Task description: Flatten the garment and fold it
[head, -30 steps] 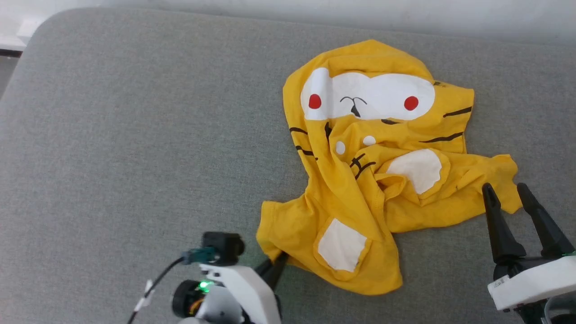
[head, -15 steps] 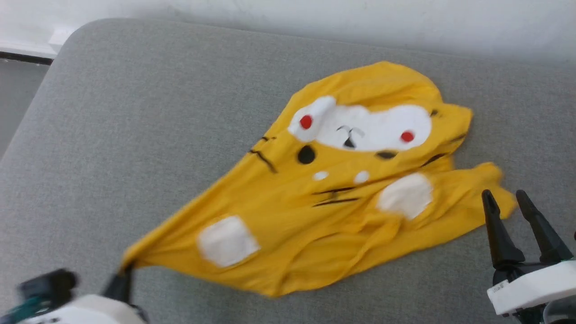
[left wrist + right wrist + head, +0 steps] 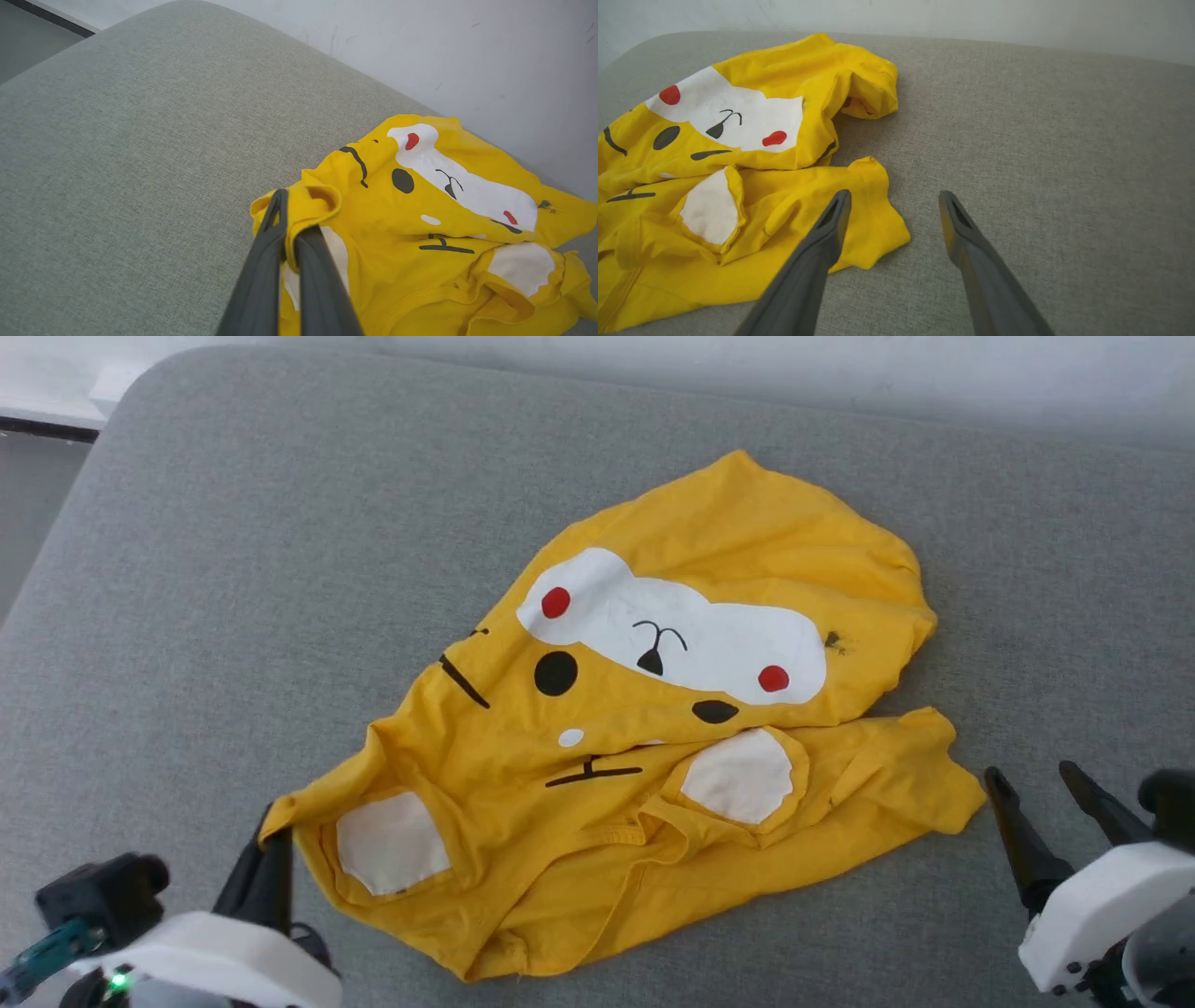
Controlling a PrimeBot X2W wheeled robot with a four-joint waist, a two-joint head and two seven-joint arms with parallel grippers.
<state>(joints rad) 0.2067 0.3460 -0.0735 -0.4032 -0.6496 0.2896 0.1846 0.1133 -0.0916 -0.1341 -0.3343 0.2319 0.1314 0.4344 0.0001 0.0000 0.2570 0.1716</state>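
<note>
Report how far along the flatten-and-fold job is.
Done: little. The garment lies print up on the grey surface, bunched and creased. In hand: the left gripper has its jaws shut on a corner of the garment. The right gripper hangs open beside the opposite edge, holding nothing. Left: spreading it flat, then every fold.

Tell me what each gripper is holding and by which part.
The left gripper pinches the garment by a bunched corner of fabric; the right gripper holds nothing.

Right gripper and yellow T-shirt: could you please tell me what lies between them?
Nothing but bare grey cushion separates the right gripper from the T-shirt, seen in the head view.
</note>
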